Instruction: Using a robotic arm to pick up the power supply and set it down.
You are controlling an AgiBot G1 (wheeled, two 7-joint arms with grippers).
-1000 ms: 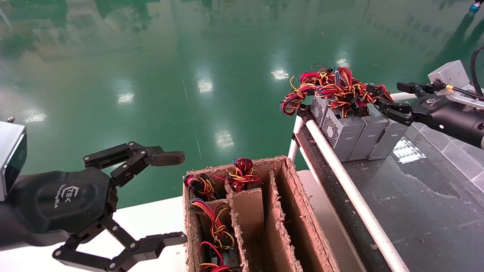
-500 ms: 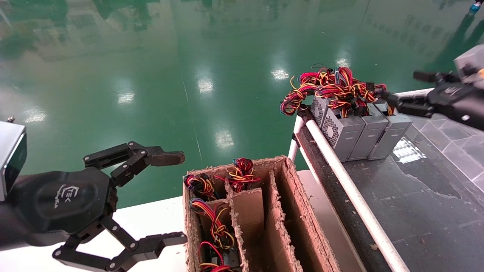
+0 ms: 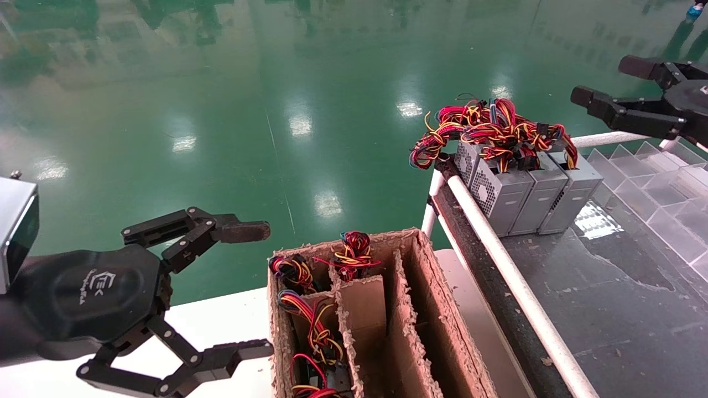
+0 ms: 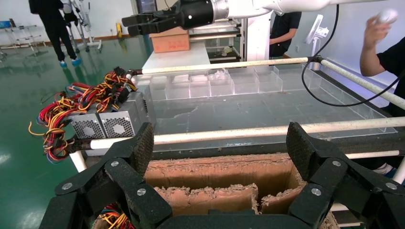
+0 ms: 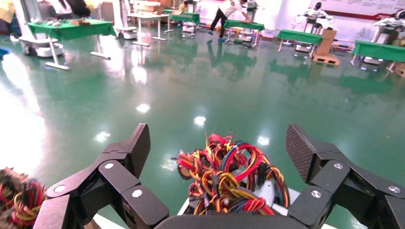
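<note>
Head view shows our right gripper [image 3: 605, 83] above and apart from the power supply [image 3: 572, 196], jaws spread wide and empty. That unit stands on the counter [image 3: 619, 309] at the end of a three-unit row. Placement looks done. Our left gripper [image 3: 257, 287], jaws wide too, idles beside the carton [image 3: 431, 298].

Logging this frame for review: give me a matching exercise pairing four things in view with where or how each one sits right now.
Things
1. left gripper
2. right gripper
3. power supplies
4. cardboard carton

States
A. three side by side by the white rail, wires piled on top
B. open, empty, raised beyond the dark table
C. divided, wire bundles in its left compartments
D. open, empty, beside the carton

Pairs: 1-D, 2-B, 3-A, 4-C
</note>
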